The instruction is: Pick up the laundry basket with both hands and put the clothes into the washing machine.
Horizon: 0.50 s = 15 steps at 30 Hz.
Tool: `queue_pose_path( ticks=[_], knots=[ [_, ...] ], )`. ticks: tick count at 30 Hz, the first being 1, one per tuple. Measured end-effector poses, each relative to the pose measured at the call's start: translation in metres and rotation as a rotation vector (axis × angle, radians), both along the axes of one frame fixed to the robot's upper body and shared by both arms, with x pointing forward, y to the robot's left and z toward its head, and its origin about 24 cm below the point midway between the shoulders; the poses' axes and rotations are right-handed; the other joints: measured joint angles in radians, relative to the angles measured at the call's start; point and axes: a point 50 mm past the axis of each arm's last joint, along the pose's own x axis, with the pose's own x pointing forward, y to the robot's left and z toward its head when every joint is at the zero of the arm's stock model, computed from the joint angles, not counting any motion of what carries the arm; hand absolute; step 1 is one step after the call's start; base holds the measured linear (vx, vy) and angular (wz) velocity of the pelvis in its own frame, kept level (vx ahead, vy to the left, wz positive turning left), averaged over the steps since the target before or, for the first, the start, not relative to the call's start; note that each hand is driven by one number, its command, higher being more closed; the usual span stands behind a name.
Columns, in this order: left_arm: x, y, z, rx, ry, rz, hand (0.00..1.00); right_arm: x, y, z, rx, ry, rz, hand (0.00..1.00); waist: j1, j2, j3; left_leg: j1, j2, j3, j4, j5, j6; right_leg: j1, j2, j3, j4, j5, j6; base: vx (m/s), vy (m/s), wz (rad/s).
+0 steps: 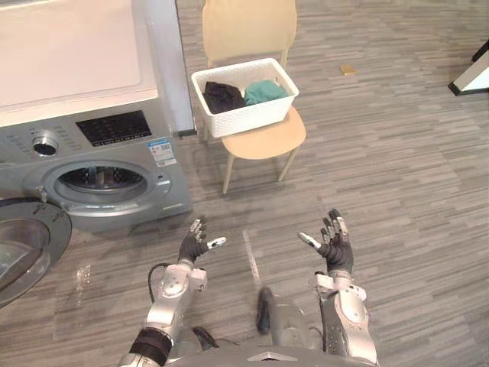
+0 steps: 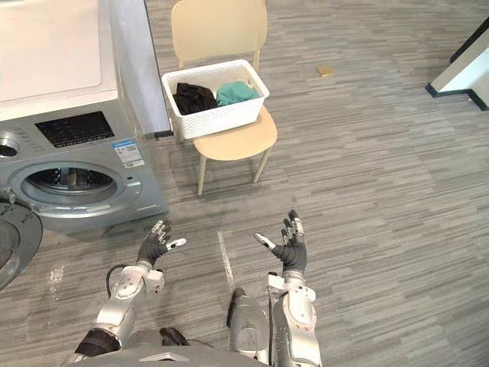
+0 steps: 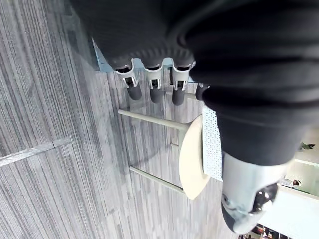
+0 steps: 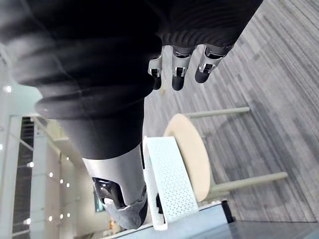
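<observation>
Washing machine [image 1: 84,153] stands at the left, its round door [image 1: 23,245] swung wide open. Just right of it a pale wooden chair [image 1: 263,139] carries the white laundry basket [image 1: 252,115] on its seat, with a black garment [image 1: 223,96] and a teal garment [image 1: 265,92] lying side by side inside. Left hand [image 1: 192,245] and right hand [image 1: 335,246] hover well short of the chair, palms facing, fingers loosely spread and empty.
</observation>
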Motion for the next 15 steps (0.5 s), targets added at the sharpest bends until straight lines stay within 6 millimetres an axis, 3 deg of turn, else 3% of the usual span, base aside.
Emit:
queue_pose_path(
  ticks=[1, 2, 4, 6, 7, 8, 9, 10, 12, 13, 15],
  knots=[
    [-0.002, 0.003, -0.002, 0.007, 0.009, 0.010, 0.00, 0.001, 0.006, 0.000, 0.008, -0.002, 0.024, 0.00, 0.006, -0.008, -0.005, 0.001, 0.016, 0.005, 0.016, 0.000, -0.001, 0.008, 0.009, 0.008, -0.024, 0.008, 0.040, 0.04, -0.297, -0.73],
    [-0.006, 0.005, -0.005, 0.014, 0.027, 0.021, 0.00, 0.002, 0.015, 0.000, 0.015, 0.001, 0.059, 0.00, 0.015, -0.001, -0.007, 0.001, 0.060, 0.000, 0.038, 0.007, -0.018, 0.032, 0.062, 0.008, -0.063, -0.005, 0.033, 0.09, -0.354, -0.65],
    [-0.012, 0.002, -0.010, -0.001, 0.057, 0.040, 0.00, 0.009, 0.021, 0.006, 0.018, -0.026, 0.084, 0.00, 0.021, 0.023, -0.017, 0.006, 0.136, -0.047, 0.060, 0.024, -0.040, 0.053, 0.161, 0.026, -0.096, 0.003, -0.020, 0.12, -0.454, -0.72],
    [-0.017, 0.004, -0.014, -0.013, 0.078, 0.063, 0.00, 0.011, 0.024, 0.008, 0.022, -0.032, 0.090, 0.00, 0.030, 0.019, -0.016, -0.031, 0.165, -0.211, 0.133, 0.037, 0.054, 0.086, 0.219, 0.058, -0.106, -0.002, -0.060, 0.08, -0.334, -0.70],
    [-0.024, -0.002, -0.018, -0.042, 0.106, 0.073, 0.00, 0.015, 0.022, 0.011, 0.011, -0.038, 0.073, 0.00, 0.051, 0.019, -0.018, -0.060, 0.118, -0.448, 0.189, 0.006, 0.033, 0.124, 0.253, 0.089, -0.120, -0.011, -0.084, 0.07, -0.194, -0.69],
    [-0.025, -0.004, -0.018, -0.043, 0.110, 0.066, 0.00, 0.015, 0.020, 0.010, 0.007, -0.035, 0.062, 0.00, 0.055, 0.018, -0.020, -0.074, 0.085, -0.510, 0.203, -0.018, 0.006, 0.136, 0.260, 0.101, -0.129, -0.020, -0.097, 0.08, -0.206, -0.63],
    [-0.026, -0.005, -0.019, -0.048, 0.116, 0.069, 0.00, 0.016, 0.015, 0.010, -0.001, -0.030, 0.040, 0.00, 0.053, 0.018, -0.020, -0.117, 0.014, -0.575, 0.216, -0.056, -0.020, 0.160, 0.267, 0.118, -0.149, -0.033, -0.126, 0.07, -0.156, -0.26],
    [-0.028, -0.005, -0.020, -0.051, 0.120, 0.074, 0.00, 0.017, 0.010, 0.011, -0.013, -0.025, 0.006, 0.00, 0.060, 0.020, -0.021, -0.179, -0.066, -0.601, 0.198, -0.069, -0.023, 0.177, 0.263, 0.129, -0.176, -0.027, -0.143, 0.05, -0.134, -0.21],
    [-0.031, -0.005, -0.020, -0.055, 0.123, 0.080, 0.00, 0.020, 0.001, 0.014, -0.052, -0.022, -0.035, 0.00, 0.092, 0.034, -0.033, -0.254, -0.157, -0.577, 0.104, -0.057, -0.020, 0.190, 0.262, 0.138, -0.228, -0.011, -0.164, 0.04, -0.045, -0.40],
    [-0.033, -0.005, -0.021, -0.057, 0.128, 0.083, 0.00, 0.021, -0.001, 0.016, -0.073, -0.026, -0.050, 0.00, 0.108, 0.041, -0.037, -0.269, -0.174, -0.560, 0.046, -0.039, -0.015, 0.194, 0.261, 0.138, -0.243, -0.004, -0.159, 0.09, 0.015, -0.74],
    [-0.039, -0.001, -0.025, -0.040, 0.153, 0.088, 0.00, 0.027, -0.001, 0.024, -0.114, -0.036, -0.092, 0.00, 0.137, 0.045, -0.054, -0.266, -0.211, -0.537, -0.065, 0.100, 0.024, 0.229, 0.256, 0.152, -0.302, 0.019, -0.104, 0.17, 0.037, -0.54]
  ],
)
